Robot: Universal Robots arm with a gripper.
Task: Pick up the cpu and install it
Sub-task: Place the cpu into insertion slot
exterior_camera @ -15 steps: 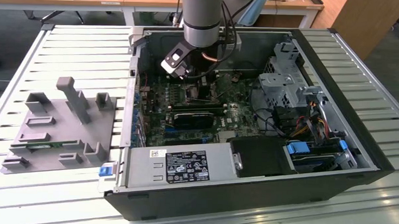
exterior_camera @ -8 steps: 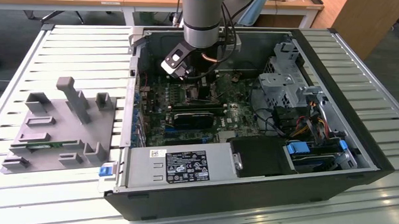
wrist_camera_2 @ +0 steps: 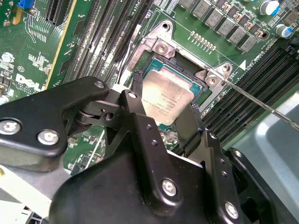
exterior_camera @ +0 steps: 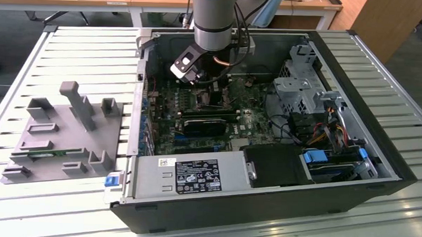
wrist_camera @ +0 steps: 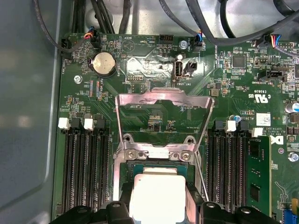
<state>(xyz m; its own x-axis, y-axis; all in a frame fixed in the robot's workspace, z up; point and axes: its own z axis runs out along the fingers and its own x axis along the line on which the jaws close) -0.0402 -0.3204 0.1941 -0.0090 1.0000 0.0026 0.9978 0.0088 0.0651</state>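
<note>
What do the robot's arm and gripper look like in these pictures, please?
The arm is a grey cylinder with a blue-grey ring at its top, with black cables running alongside. The gripper is matte black, with angular linkage plates, silver screws and two narrow black fingers.

Bright daylight washes the slatted table (exterior_camera: pixel 46 207) almost white at the lower left of the exterior view's frame, while the inside of the computer case (exterior_camera: pixel 264 210) lies in shade. In the first wrist view the cpu (wrist_camera: pixel 156 198) glares near white, its surface detail lost, and the load plate (wrist_camera: pixel 163 100) gleams softly.
</note>
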